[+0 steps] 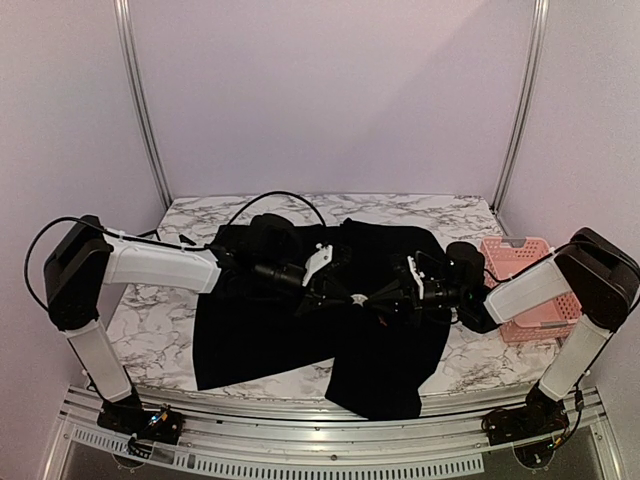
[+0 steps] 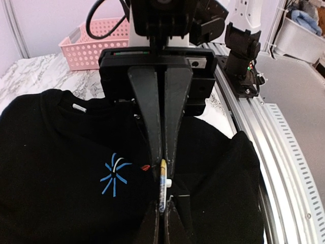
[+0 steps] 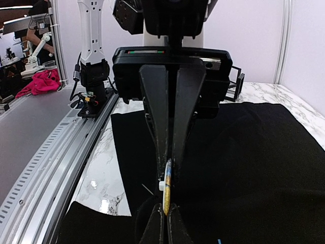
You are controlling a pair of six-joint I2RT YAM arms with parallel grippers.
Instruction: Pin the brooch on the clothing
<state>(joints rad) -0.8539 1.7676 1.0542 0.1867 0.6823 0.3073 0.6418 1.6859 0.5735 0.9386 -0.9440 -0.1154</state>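
Note:
The black T-shirt (image 1: 250, 340) lies spread on the marble table (image 1: 150, 330). Its light-blue starburst mark (image 2: 114, 173) shows in the left wrist view. The two grippers meet tip to tip above the shirt's middle. The brooch (image 2: 162, 185), a thin disc seen edge-on with yellow and blue colouring and a white nub, is pinched between both pairs of fingertips. My left gripper (image 1: 335, 292) is shut on it from the left, my right gripper (image 1: 385, 298) from the right. The brooch also shows in the right wrist view (image 3: 166, 185), with a thin pin beside it.
A pink basket (image 1: 525, 262) stands at the table's right edge, behind the right arm; it also shows in the left wrist view (image 2: 94, 43). An aluminium rail (image 1: 330, 440) runs along the near edge. A black frame-like object stands at the back left.

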